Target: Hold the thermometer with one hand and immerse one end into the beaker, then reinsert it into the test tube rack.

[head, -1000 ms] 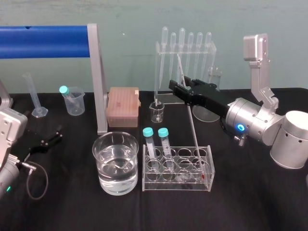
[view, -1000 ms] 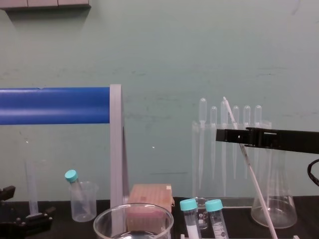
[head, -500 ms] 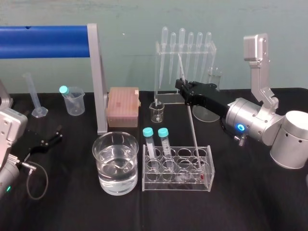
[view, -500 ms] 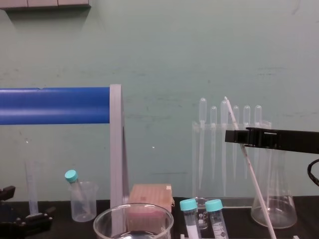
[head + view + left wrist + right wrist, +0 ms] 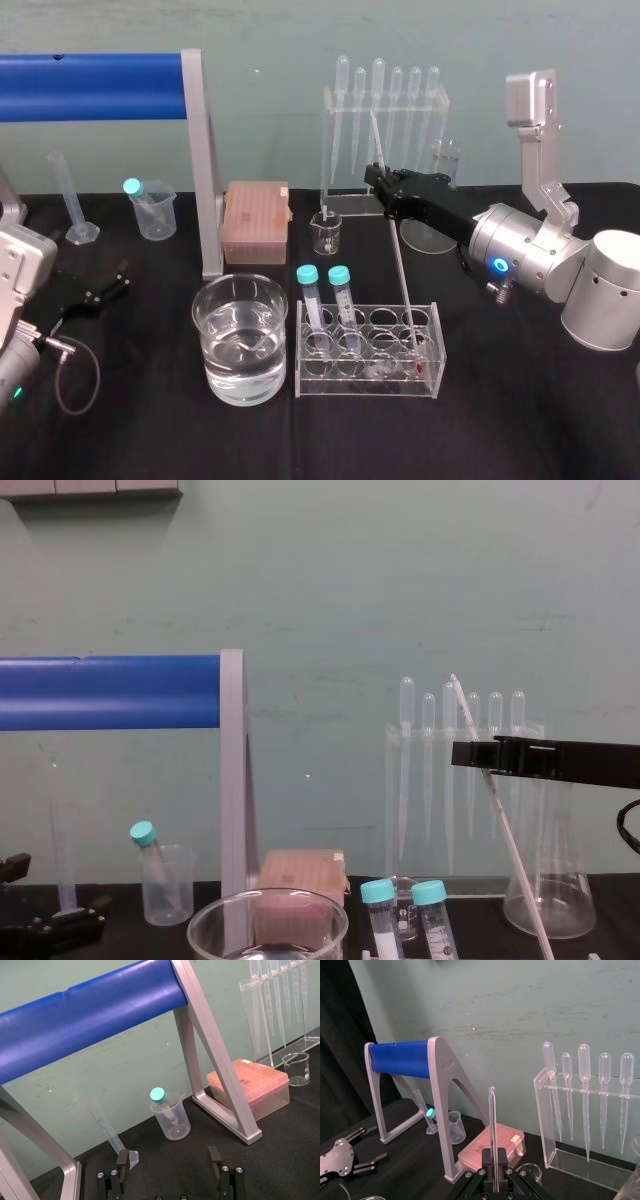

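Observation:
The thermometer (image 5: 400, 270) leans in the clear test tube rack (image 5: 437, 342), its reddish tip down in a right-hand slot and its top tilted back toward the pipettes. My right gripper (image 5: 381, 181) is shut on its upper part. The right wrist view shows both fingers (image 5: 487, 1159) pressed on the rod (image 5: 492, 1120), and the chest view shows the gripper (image 5: 470, 753) crossing the thermometer (image 5: 512, 845). The large beaker (image 5: 240, 338), holding water, stands just left of the rack. My left gripper (image 5: 168, 1160) rests open, low at the table's left.
Two teal-capped tubes (image 5: 310, 298) stand in the rack's left slots. Behind are a pipette stand (image 5: 385, 110), a small glass beaker (image 5: 326, 232), a pink tip box (image 5: 256, 220) and a conical flask (image 5: 440, 195). A blue-barred grey frame (image 5: 200, 160) stands at the left.
My right gripper's fingers have closed onto the thermometer's upper part. The thermometer still stands in the rack and the left arm has not moved.

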Robot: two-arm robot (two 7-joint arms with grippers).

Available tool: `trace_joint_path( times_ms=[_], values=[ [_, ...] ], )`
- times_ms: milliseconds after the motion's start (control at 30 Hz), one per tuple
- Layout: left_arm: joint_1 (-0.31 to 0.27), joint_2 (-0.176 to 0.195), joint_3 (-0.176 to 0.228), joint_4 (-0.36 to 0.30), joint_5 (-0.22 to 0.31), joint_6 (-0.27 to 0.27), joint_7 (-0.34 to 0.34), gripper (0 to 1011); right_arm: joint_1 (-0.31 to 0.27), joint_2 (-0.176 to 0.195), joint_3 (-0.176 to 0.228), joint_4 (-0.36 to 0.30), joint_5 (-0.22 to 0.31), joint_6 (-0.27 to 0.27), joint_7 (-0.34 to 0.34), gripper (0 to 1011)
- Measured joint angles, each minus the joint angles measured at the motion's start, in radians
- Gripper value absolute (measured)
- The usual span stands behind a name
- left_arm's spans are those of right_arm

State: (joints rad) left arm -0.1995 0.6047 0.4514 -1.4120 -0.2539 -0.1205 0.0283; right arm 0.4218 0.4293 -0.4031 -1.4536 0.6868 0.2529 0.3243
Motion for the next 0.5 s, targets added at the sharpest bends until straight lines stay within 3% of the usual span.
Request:
trace_joint_path(
  times_ms=[300,500],
  values=[
    [0.0,0.0,0.0,0.0,0.0,0.0,0.0,1008,-0.003,0.001,0.002,-0.006,-0.004,-0.01,0.0,58],
    [0.0,0.0,0.0,0.0,0.0,0.0,0.0,1008,-0.015,0.007,0.028,-0.042,0.006,-0.038,0.003,58]
  ],
)
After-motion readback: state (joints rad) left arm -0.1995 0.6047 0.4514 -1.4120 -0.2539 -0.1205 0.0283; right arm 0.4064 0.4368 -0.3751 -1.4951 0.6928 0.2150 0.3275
